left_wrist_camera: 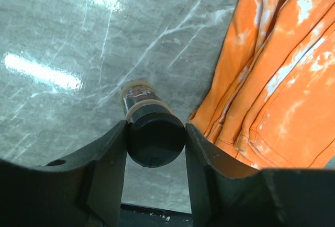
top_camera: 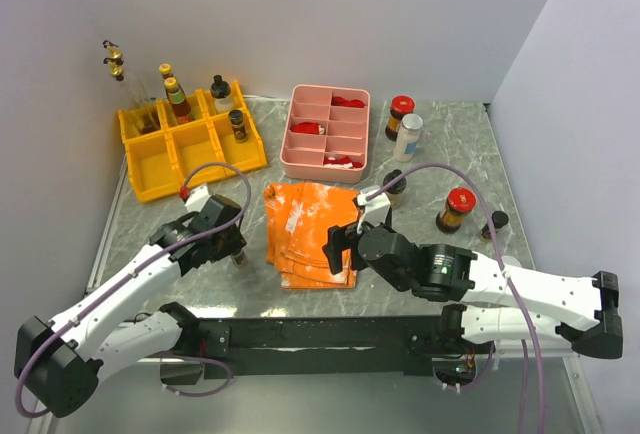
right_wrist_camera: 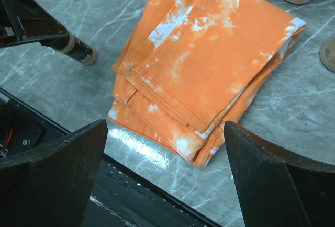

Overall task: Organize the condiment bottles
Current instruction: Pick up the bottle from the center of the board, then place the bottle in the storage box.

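Observation:
My left gripper [top_camera: 237, 250] is shut on a small dark bottle with a black cap [left_wrist_camera: 156, 139], held low over the marble table just left of the orange cloth. The same bottle shows in the right wrist view [right_wrist_camera: 79, 52]. My right gripper [top_camera: 338, 251] is open and empty, hovering over the cloth's near edge [right_wrist_camera: 165, 133]. Several bottles [top_camera: 178, 100] stand in the yellow organizer [top_camera: 150, 176]. To the right stand a red-capped jar [top_camera: 400, 116], a white bottle [top_camera: 408, 137], a dark jar [top_camera: 395, 186], another red-capped jar [top_camera: 457, 209] and a small black-capped jar [top_camera: 494, 224].
The orange folded cloth [top_camera: 300, 219] lies mid-table between the arms. The pink divided tray [top_camera: 300, 154] with red pieces sits behind it. The black base rail [top_camera: 320, 334] runs along the near edge. Walls close in the back and both sides.

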{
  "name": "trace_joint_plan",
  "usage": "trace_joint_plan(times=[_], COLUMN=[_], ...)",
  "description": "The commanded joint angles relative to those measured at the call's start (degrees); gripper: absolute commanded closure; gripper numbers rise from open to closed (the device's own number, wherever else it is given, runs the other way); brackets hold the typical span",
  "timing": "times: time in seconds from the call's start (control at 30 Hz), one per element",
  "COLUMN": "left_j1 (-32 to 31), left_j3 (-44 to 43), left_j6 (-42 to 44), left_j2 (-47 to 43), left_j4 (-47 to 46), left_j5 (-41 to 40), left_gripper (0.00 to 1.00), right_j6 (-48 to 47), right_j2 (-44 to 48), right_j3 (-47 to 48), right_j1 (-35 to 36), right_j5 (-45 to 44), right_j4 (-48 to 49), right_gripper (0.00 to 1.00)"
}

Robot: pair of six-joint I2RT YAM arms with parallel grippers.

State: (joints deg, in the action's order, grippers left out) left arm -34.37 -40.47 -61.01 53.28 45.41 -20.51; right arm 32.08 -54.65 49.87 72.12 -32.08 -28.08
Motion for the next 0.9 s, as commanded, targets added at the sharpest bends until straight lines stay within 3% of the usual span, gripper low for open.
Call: trace_joint_plan(times=[0.0,0.23,0.4,0.67,0.87], left_j1=[-0.43,-0.43,1.05,8.87,16.35], left_j3=[-6.80,-18.32,-29.48,-43.71,-47.94], left_j6=[5.19,18.54,24.79,30.86,32.80], left_j2=[1.48,6.48,15.09,29.14,36.53], left_j4=[-0.32,-5.68,-8.57,-12.88,-17.80], left_j5=[-2.34,-3.04,-7.09,1.43,8.21], left_gripper=[0.99,0.99,0.99,0.99,0.99], right_j6=[0.36,-0.08,-0.52,-1.49,-2.19], right_j2=[2.09,4.38,6.93,9.12,11.06], right_j3=[0.06,-0.30,-1.08,-0.65,-1.26], right_j1=[-0.05,-0.13,-0.13,-0.13,-0.13], right_j5=[-1.50,-1.59,-1.50,-1.50,-1.41], right_j4=[1.53,1.53,2.41,1.97,3.20], right_gripper=[0.00,0.00,0.00,0.00,0.00])
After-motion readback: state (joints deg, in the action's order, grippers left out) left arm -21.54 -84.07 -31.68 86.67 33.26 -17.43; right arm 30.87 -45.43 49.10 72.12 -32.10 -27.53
